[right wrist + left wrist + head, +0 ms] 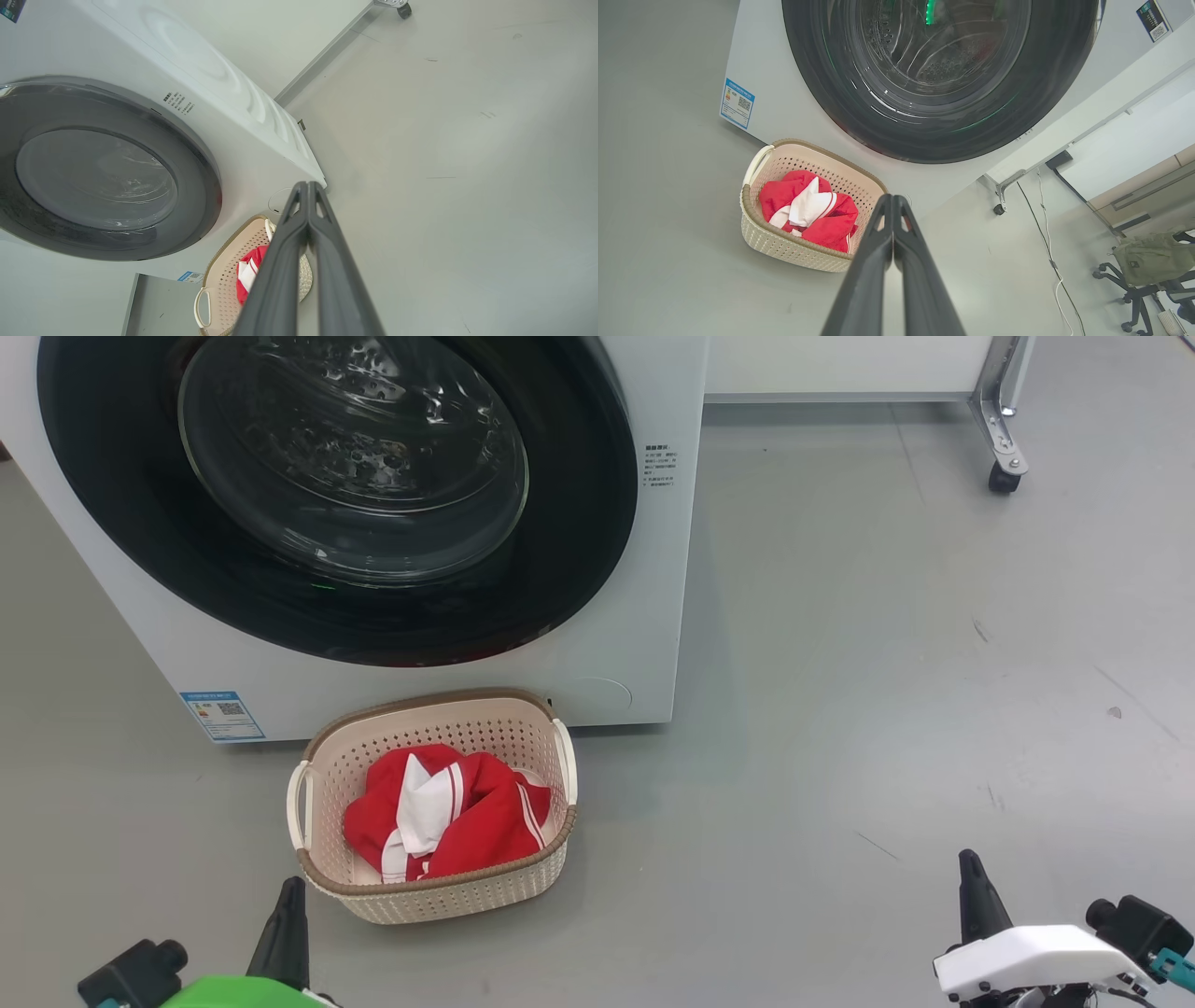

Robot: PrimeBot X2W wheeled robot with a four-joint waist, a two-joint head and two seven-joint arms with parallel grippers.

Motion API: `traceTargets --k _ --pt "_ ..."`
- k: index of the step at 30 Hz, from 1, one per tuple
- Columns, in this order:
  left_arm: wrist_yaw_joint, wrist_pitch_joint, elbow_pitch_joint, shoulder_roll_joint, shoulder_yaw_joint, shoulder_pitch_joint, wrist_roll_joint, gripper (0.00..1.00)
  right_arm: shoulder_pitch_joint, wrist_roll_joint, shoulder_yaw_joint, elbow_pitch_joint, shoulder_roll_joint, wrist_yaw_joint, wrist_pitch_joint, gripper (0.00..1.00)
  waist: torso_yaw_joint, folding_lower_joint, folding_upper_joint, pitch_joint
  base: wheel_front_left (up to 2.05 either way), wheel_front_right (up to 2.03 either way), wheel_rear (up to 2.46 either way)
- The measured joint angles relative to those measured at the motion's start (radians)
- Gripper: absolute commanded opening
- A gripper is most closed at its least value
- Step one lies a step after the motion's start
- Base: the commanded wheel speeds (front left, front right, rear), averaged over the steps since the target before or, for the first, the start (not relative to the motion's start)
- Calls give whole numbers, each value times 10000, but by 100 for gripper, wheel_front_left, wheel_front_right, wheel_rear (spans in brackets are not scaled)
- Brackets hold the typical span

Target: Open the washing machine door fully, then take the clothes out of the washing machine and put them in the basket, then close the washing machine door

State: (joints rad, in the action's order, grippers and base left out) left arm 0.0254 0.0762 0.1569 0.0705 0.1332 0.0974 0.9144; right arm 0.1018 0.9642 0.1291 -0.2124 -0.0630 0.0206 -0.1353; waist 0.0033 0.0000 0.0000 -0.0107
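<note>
Clothes (485, 821) lie bundled in the basket (448, 901), on the floor just before the washing machine (653, 635). Its door (579, 504) looks flush shut. Left gripper (893, 199) and right gripper (308, 186) hover empty, fingers pressed together. Best finish: confirm the latch caught.

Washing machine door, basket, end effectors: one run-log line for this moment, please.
washing machine door: shut | clothes: in basket | left end effector: shut, empty | right end effector: shut, empty | status: all steps look done
</note>
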Motion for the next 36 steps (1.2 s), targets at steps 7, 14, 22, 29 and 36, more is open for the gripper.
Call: traceTargets --k 7,14,22,29,36 --pt "151 -153 157 23 -169 -196 1087 0 -200 1057 -222 -38 -50 134 211 0 -5 0 0 9 0 0 0" --pt "240 -324 276 48 -347 -390 1988 0 -379 1977 -397 -69 -111 224 435 0 -9 0 0 19 0 0 0" --pt "345 -522 414 59 -527 -557 3103 0 -585 2991 -608 -136 -182 355 644 0 -14 0 0 29 0 0 0" --pt "470 -665 562 73 -690 -735 3981 0 -765 3931 -800 -194 -255 500 792 0 -18 0 0 38 0 0 0" --pt "560 -765 637 77 -826 -879 4824 0 -900 4688 -945 -234 -303 577 991 0 -21 0 0 46 0 0 0"
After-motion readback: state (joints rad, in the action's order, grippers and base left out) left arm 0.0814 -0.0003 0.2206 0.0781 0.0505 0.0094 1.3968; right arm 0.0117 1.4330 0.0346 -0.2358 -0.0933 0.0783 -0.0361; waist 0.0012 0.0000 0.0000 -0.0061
